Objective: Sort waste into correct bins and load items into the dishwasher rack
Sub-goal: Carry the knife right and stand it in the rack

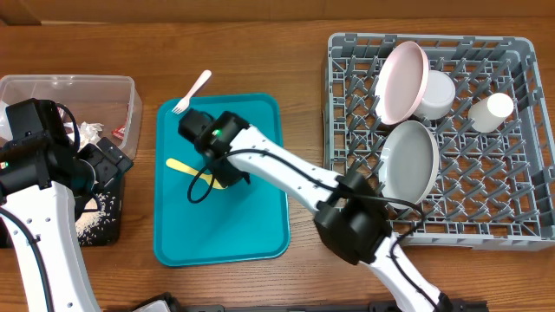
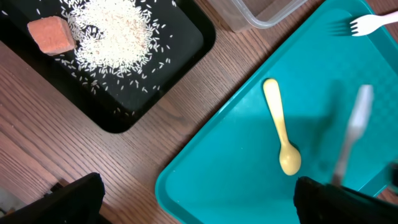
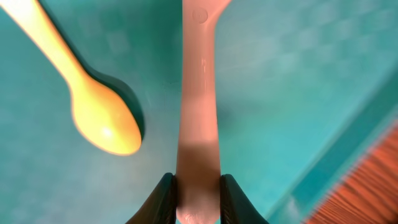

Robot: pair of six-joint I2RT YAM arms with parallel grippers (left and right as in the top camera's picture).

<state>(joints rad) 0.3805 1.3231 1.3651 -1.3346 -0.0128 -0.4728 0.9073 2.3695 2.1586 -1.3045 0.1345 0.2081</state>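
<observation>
My right gripper (image 1: pixel 217 146) (image 3: pixel 199 186) is over the teal tray (image 1: pixel 260 225) and shut on the pale grey knife (image 3: pixel 199 93), which shows blurred in the left wrist view (image 2: pixel 356 124). The yellow spoon (image 1: pixel 182 165) (image 2: pixel 281 134) (image 3: pixel 93 106) lies on the tray beside it. The pale fork (image 1: pixel 192 93) (image 2: pixel 373 23) rests across the tray's far edge. My left gripper (image 1: pixel 100 165) (image 2: pixel 199 205) is open and empty, above the black tray. The black tray (image 2: pixel 180 56) holds loose rice (image 2: pixel 115 34) and an orange cube (image 2: pixel 53 35).
The grey rack (image 1: pixel 434 39) at right holds a pinkish plate (image 1: pixel 401 82), a grey-green plate (image 1: pixel 409 160), a white bowl (image 1: pixel 438 94) and a small cup (image 1: pixel 492 111). The clear tub (image 1: pixel 69 82) at far left holds napkins and a red wrapper (image 1: pixel 120 132).
</observation>
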